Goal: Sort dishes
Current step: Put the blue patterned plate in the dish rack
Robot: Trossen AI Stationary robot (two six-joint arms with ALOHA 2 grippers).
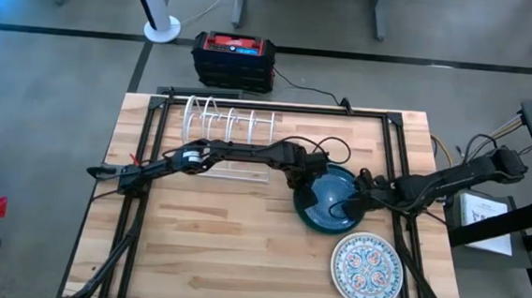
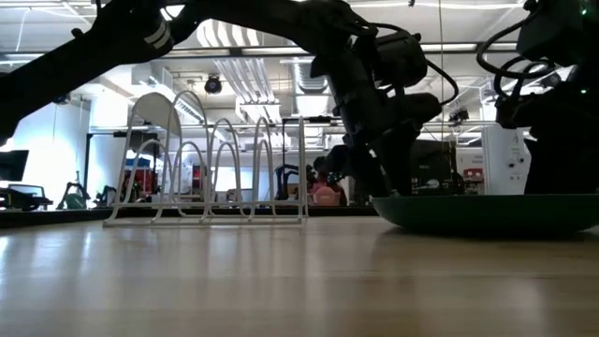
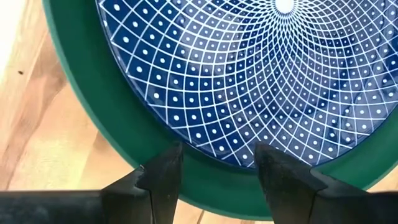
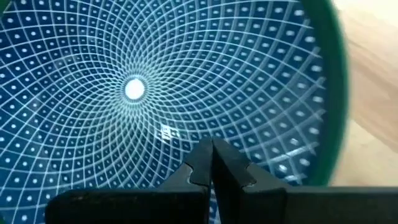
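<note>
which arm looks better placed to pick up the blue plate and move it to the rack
Probably the left. The left gripper is open, its fingers straddling the rim of the blue patterned plate, and the white wire rack is on the left arm's side. The right gripper is shut over the plate's right side.

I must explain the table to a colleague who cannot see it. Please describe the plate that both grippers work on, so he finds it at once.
On the wooden table, look right of the white wire rack, where both dark arms meet. There lies a round dark teal-blue plate with a white dotted lattice inside. Its neighbour, the white floral-patterned plate, lies nearer the table's front edge and has many colours.
</note>
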